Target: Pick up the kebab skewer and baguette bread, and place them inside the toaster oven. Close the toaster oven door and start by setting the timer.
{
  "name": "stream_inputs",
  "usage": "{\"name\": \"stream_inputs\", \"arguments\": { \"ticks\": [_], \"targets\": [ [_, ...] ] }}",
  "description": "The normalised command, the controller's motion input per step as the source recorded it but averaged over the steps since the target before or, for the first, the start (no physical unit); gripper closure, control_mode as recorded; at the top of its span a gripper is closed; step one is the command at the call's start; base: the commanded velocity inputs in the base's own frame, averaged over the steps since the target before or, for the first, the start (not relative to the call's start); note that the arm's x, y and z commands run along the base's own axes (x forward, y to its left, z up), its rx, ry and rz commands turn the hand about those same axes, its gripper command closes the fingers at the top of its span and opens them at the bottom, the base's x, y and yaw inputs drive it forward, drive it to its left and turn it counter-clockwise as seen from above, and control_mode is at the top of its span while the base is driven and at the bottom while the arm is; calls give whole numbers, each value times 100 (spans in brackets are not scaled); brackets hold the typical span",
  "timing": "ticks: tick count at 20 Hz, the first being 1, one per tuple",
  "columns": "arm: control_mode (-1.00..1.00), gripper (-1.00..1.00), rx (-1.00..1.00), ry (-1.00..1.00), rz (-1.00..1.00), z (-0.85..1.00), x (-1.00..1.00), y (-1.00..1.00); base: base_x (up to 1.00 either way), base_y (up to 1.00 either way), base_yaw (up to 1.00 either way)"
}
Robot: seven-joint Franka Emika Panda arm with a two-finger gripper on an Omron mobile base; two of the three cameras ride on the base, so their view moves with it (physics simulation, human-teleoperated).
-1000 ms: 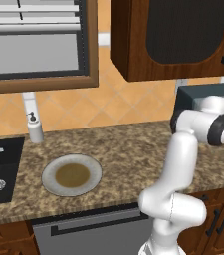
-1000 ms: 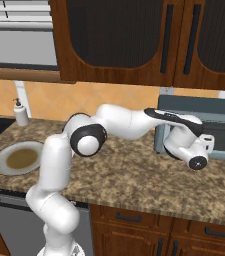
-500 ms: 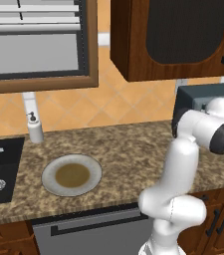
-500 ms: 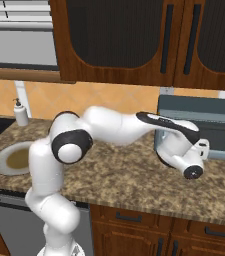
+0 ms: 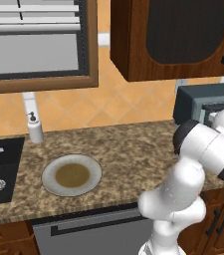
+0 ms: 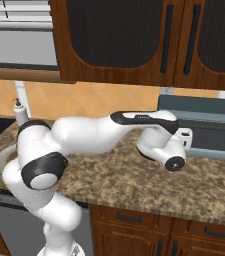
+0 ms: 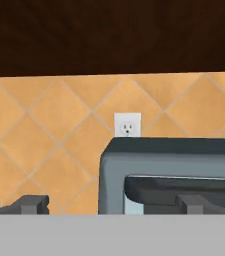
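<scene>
Boxy grey-blue toaster oven with dark glass front (image 7: pixel 169 172) sits straight ahead of the two-finger gripper (image 7: pixel 109 205), at the counter's right end against the orange tiles; fingers spread wide, grasping nothing. One oven, one round grey plate (image 5: pixel 71 175), one white soap bottle (image 5: pixel 34 128).

**No legible text or markings**

No words, brands, numbers or signs can be read in any of the three views. The toaster oven (image 7: pixel 134 170), seen from the hand view and both base views, carries no readable label, and nothing is printed on the wall outlet (image 7: pixel 127 124) above it.
</scene>
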Motion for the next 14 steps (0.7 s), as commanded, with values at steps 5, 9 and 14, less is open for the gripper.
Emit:
{"name": "stream_inputs", "arguments": {
  "ticks": [5,9,14],
  "targets": [
    [-100,-100,0,2,0,70,-14,74,0,0,0],
    [-100,-100,0,5,0,56,-25,76,0,0,0],
    [-100,-100,0,1,0,37,-46,79,0,0,0]
  ]
}}
